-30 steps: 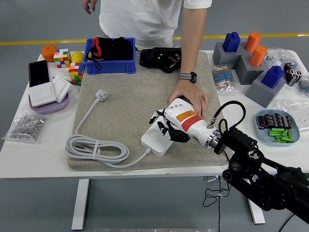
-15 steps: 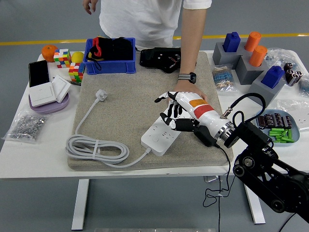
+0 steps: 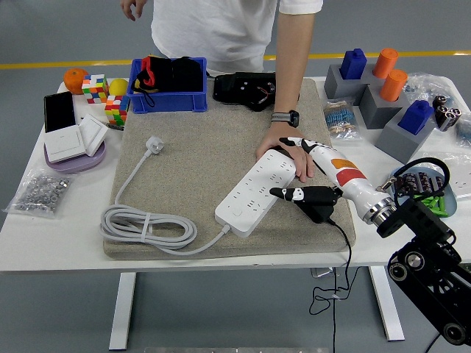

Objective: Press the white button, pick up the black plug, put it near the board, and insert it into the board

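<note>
Right hand (image 3: 313, 176) pulled back off the board (image 3: 255, 188) toward mat's right edge, fingers open, holding nothing, person's hand (image 3: 288, 147) steadying board's far end.

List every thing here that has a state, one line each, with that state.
power strip: flat on the mat, no plug in any socket, far end held by the person's hand
white plug: lying loose on the mat, unplugged
white cable: coiled at the mat's near left
right hand: open, beside the strip, holding nothing
blue bin: open-topped, with black and red items inside
</note>
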You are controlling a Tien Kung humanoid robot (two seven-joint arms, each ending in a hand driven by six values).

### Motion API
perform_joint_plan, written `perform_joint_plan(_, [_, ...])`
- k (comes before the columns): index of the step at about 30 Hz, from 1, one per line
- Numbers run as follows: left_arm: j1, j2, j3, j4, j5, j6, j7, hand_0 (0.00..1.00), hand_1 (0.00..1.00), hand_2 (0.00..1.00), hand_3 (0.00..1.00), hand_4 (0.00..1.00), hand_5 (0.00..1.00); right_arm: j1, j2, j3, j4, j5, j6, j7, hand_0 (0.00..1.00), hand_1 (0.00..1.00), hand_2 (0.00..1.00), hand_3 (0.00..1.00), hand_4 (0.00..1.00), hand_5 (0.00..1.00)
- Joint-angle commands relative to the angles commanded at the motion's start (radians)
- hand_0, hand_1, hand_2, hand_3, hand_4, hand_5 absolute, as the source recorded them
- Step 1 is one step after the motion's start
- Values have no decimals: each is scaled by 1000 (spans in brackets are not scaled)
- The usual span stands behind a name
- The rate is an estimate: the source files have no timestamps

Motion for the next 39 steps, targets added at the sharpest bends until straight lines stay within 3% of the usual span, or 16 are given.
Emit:
perform_joint_plan(3, [-2, 0, -3, 0, 4, 0, 0, 685, 676, 658, 686, 561, 195, -39, -3, 31, -11, -19, -10, 1, 944, 915, 905, 935, 998, 639])
perform_joint_plan(5, [-3, 1, 1, 0, 1, 0, -1, 685, 676, 658, 686, 561, 195, -68, -5, 47, -16, -29, -39, 11, 944, 915, 905, 935, 998, 639])
perform_joint_plan(6, [-4, 1, 1, 0, 2, 0, -1, 685, 677, 658, 685, 561, 194, -79, -5, 52, -20, -29, -56, 16, 909, 893, 881, 930, 998, 565])
perform_joint_plan(10, [-6, 1, 1, 0, 5, -1, -1, 685, 677, 658, 685, 561, 194, -106, 5, 64, -58, -28, -113, 21, 909, 893, 881, 930, 998, 565])
perform_joint_plan(23, [0, -2, 2, 0, 3, -1, -1, 685, 677, 657, 685, 562, 195, -103, 52, -16, -190, 33, -266, 14, 877, 844, 819, 913, 998, 567])
perform_joint_plan(31, [1, -3, 3, 0, -3, 0, -2, 685, 676, 657, 685, 562, 194, -70, 63, -81, -198, 39, -316, -26, 849, 806, 770, 885, 998, 587])
perform_joint_plan(39, [-2, -3, 4, 0, -5, 1, -3, 685, 676, 657, 685, 562, 195, -45, 71, -108, -243, 29, -325, -27, 801, 774, 754, 847, 998, 577])
